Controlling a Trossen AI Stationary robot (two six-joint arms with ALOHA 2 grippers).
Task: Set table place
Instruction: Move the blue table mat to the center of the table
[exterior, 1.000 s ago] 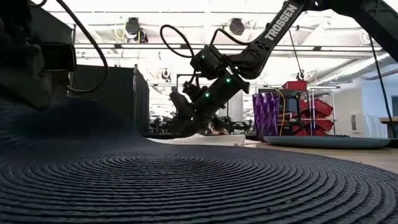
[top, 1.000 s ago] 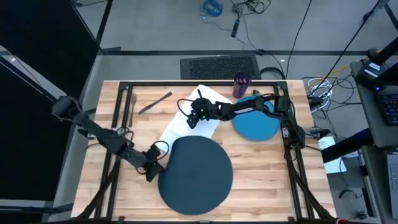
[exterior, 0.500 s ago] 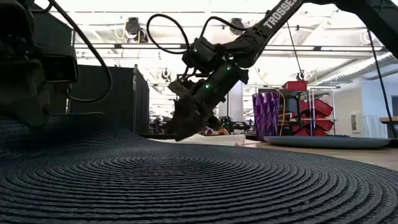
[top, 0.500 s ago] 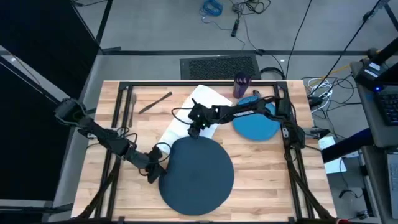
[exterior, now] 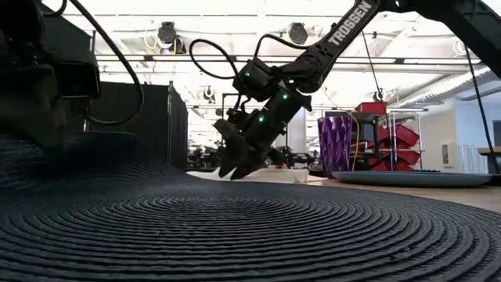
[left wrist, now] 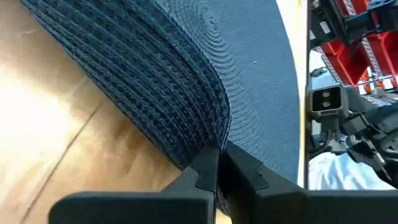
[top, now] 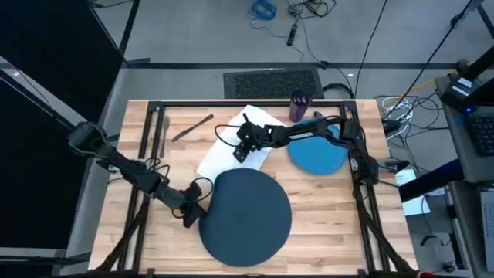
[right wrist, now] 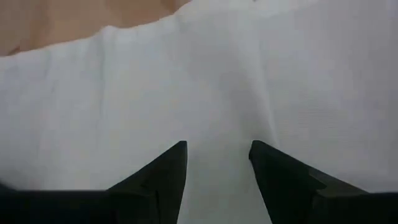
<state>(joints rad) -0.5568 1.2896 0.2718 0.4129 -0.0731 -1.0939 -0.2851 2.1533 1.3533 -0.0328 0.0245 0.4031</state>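
One gripper at the dark mat [top: 245,214]
Left gripper [top: 192,213] clamps the mat's edge; beyond the mat, right gripper [top: 241,152], jaws apart, hangs over the napkin [top: 224,158]

Floor: smooth grey concrete floor [top: 193,35] around the table, crossed by a dark seam.
Floor mat: dark ribbed rectangular mat [top: 272,82] just beyond the table's far edge.
Cables: blue coiled cable [top: 262,9] and black leads on the floor.
Left side: tall black panel [top: 54,46].
Ceiling: white beams with round hanging lamps [exterior: 166,33], brightly lit.
Shelving: red storage bins [exterior: 395,137] on a rack far behind.
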